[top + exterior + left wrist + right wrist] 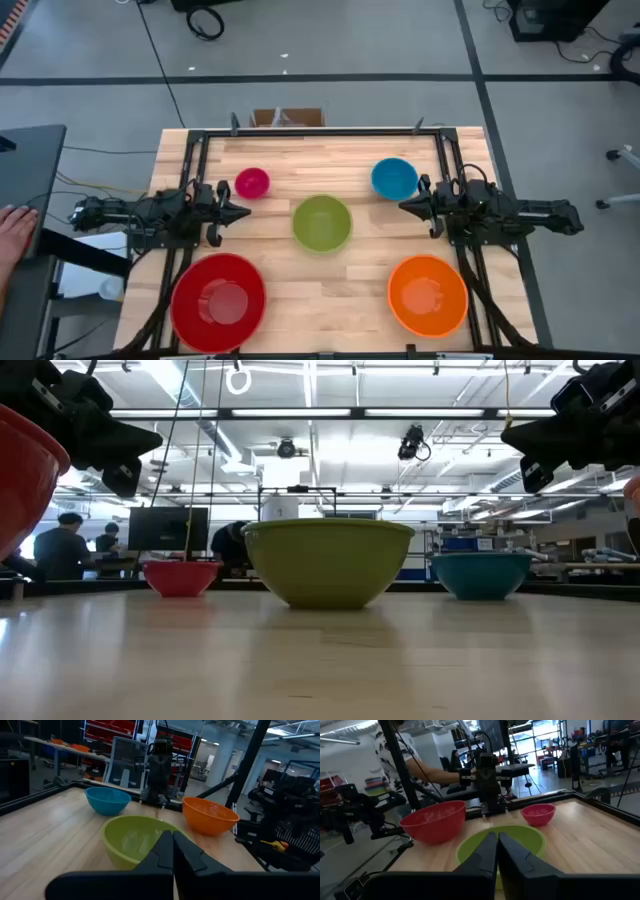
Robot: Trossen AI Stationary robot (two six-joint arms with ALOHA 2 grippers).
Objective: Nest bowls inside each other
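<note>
Five bowls stand upright on their bases on the wooden table. A green bowl (322, 222) is in the middle, a small pink bowl (252, 182) far left of it, a blue bowl (394, 178) far right. A large red bowl (218, 301) sits near left, an orange bowl (428, 294) near right. My left gripper (243, 212) hovers shut left of the green bowl, pointing at it, and shows shut in its wrist view (172, 837). My right gripper (404, 206) hovers shut to the green bowl's right, below the blue bowl, facing the left one (497, 837).
A black frame (320, 132) runs along the table's far edge and down both sides. A cardboard box (287, 117) sits behind the far edge. A person's hand (14, 228) rests on a dark desk left of the table. Bare wood lies between the bowls.
</note>
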